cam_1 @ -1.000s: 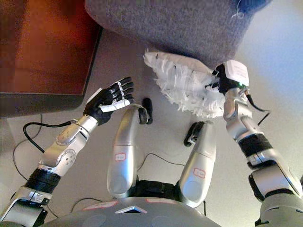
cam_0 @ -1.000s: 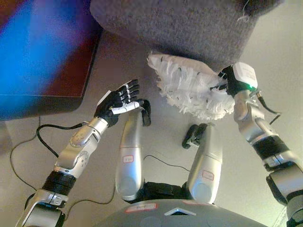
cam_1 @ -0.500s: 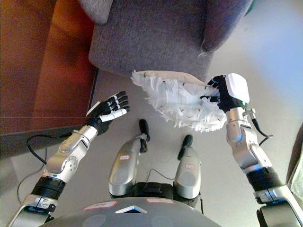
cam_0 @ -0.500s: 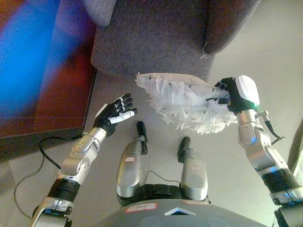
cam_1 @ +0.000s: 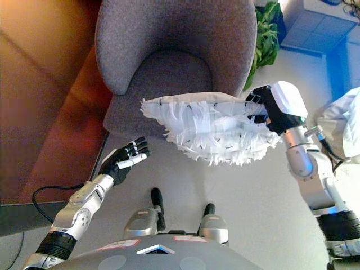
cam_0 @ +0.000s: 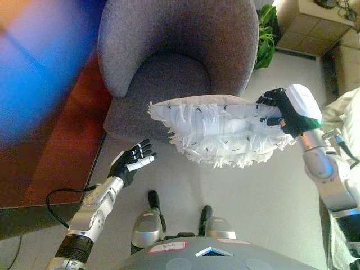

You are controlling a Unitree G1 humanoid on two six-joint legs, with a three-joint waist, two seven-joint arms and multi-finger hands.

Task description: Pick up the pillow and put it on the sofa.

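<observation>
A white shaggy pillow (cam_0: 216,129) hangs in the air in front of a grey armchair-style sofa (cam_0: 174,62). My right hand (cam_0: 275,112) is shut on the pillow's right edge and holds it level with the sofa's front edge. My left hand (cam_0: 130,163) is open and empty, low at the left, below the sofa's front left corner and apart from the pillow. The same scene shows in the right eye view, with the pillow (cam_1: 211,129), the right hand (cam_1: 264,109) and the left hand (cam_1: 122,160).
A dark red-brown cabinet or table (cam_1: 50,112) stands at the left of the sofa. A green plant (cam_0: 264,31) stands behind the sofa at the right. White cloth (cam_1: 343,124) lies at the right edge. A small cabinet with drawers stands at the top right.
The camera has tilted up, so the whole sofa now shows. My right hand has lifted the pillow higher, up to the seat's front edge. My left hand stays low and open.
</observation>
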